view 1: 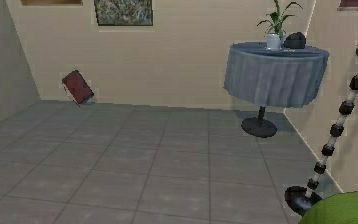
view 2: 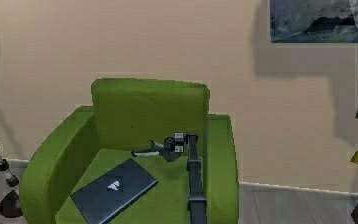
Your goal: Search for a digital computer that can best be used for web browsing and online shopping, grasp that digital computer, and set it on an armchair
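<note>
- Tiled grey floor (view 1: 137, 165) runs up to plain cream walls in the forward view, so lots of open room.
- Big green armchair (view 2: 152, 105) sits against the wall in the arm side view. A green curve at the forward view's bottom right corner looks like the same chair.
- Round table (view 1: 272, 82) with a blue-grey cloth hanging over it, on a dark pedestal foot, stands near the right-hand wall in the forward view.
- The arm (view 2: 194, 185) is the dark bar coming up from the bottom edge over the chair's seat, just inside the armrest on the picture's right.
- The laptop (view 2: 115, 188) lies flat and closed on the armchair's seat cushion, toward the front. It's a dark grey slab with a little pale mark on the lid.
- Framed pictures hang on the walls: three (view 1: 123, 10) in the forward view, one (view 2: 317, 20) at the arm side view's top right.
- A floor lamp pole (view 1: 339, 122) made of black and white beads stands beside the armchair.
- A potted plant (view 1: 277, 22) stands on the table, with a small dark lump (view 1: 296, 41) just beside it.
- A reddish book-like thing (view 1: 77, 87) leans against the far wall at floor level.
- The gripper (view 2: 142, 153) points toward the picture's left, in front of the chair back. It's up and right of the laptop, with green cushion showing between them. I can't tell how the fingers are set or whether it's got anything.
</note>
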{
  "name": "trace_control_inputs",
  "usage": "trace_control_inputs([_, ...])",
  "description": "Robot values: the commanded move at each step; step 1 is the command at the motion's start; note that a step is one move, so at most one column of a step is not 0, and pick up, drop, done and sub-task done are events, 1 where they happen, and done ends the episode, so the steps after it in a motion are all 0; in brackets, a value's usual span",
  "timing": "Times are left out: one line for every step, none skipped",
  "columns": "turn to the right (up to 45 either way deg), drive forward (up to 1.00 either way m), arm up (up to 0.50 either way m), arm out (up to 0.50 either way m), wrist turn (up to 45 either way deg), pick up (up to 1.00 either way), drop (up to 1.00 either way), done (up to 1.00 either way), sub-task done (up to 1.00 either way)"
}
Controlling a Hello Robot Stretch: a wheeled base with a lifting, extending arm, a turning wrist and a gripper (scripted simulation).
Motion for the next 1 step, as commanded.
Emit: trace_control_inputs([0.0,0.00,0.10,0.00,0.0,0.00,0.00,0.00,0.00])
